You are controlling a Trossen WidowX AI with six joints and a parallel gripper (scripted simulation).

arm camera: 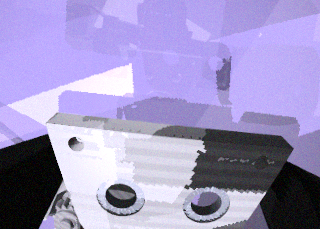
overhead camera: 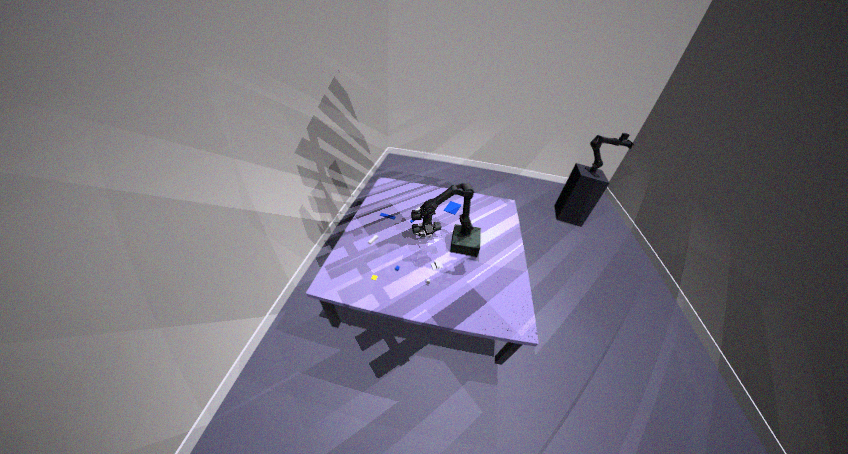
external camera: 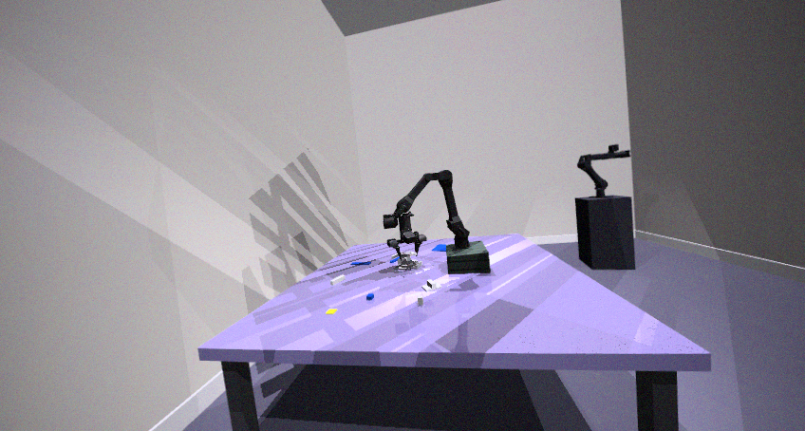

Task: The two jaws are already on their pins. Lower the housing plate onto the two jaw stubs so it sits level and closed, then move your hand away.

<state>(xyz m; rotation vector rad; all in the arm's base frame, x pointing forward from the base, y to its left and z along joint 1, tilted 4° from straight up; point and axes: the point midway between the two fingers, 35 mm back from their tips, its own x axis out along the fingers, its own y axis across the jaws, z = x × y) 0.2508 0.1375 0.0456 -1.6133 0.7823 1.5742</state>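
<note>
Between the end effector's [overhead camera: 426,233] [external camera: 407,253] fingers, housing plate [arm camera: 150,164] (two ringed holes).

The black arm arches forward, its fingers [overhead camera: 426,233] [external camera: 407,252] pointing down, gripping something between them.

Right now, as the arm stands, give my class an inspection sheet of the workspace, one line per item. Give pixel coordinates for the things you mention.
Surface: purple table [overhead camera: 505,313] [external camera: 565,345], streaked by light and shadow.
Job's things: housing plate [arm camera: 160,161] with two ringed holes, held above the pale assembly [external camera: 407,265]; seating cannot be confirmed.
Clutter: yellow piece [overhead camera: 374,277] [external camera: 331,310], small blue piece [overhead camera: 397,268] [external camera: 369,296], white bar [overhead camera: 373,239] [external camera: 337,279].
Gripper: gripper [overhead camera: 426,233] [external camera: 407,253] shut on the housing plate.
Cables: nothing seen.
Surroundings: second arm [overhead camera: 596,146] [external camera: 592,173] on a dark pedestal [overhead camera: 574,202] [external camera: 605,234]; plain walls.
</note>
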